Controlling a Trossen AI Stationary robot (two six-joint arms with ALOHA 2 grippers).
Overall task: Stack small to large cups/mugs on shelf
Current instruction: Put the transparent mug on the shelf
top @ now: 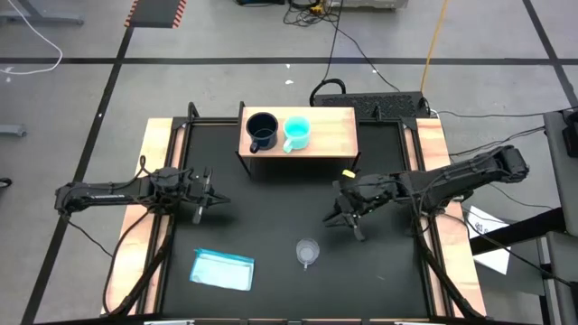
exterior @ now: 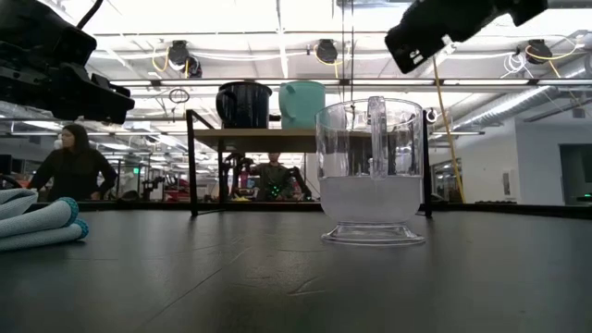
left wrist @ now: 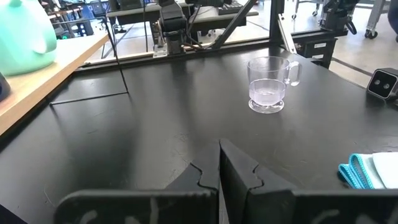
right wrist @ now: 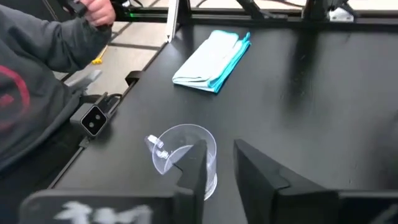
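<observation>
High view looks straight down on a black desk (top: 271,226) with a light wooden shelf (top: 330,135) standing at its far edge, centred. On the shelf top sit two handled mugs side by side and close together: a dark navy mug (top: 261,131) on the left and a turquoise mug (top: 297,133) on the right. A clear cup (top: 308,252) with a small handle stands upright on the desk, near the front edge and slightly right of centre, well apart from the shelf. A flat light-blue cloth (top: 222,269) lies on the desk to the near left. The left gripper (top: 200,196) hovers over the left side of the desk, far from every cup, and in the left wrist view its fingers (left wrist: 199,180) are pressed together with nothing between them. The right gripper (top: 348,219) is over the right middle of the desk, just beyond and to the right of the clear cup. In the right wrist view its fingers (right wrist: 193,174) stand a narrow gap apart, above the clear cup and not gripping it. A person's sleeve (right wrist: 37,81) shows beside the desk in that view.
</observation>
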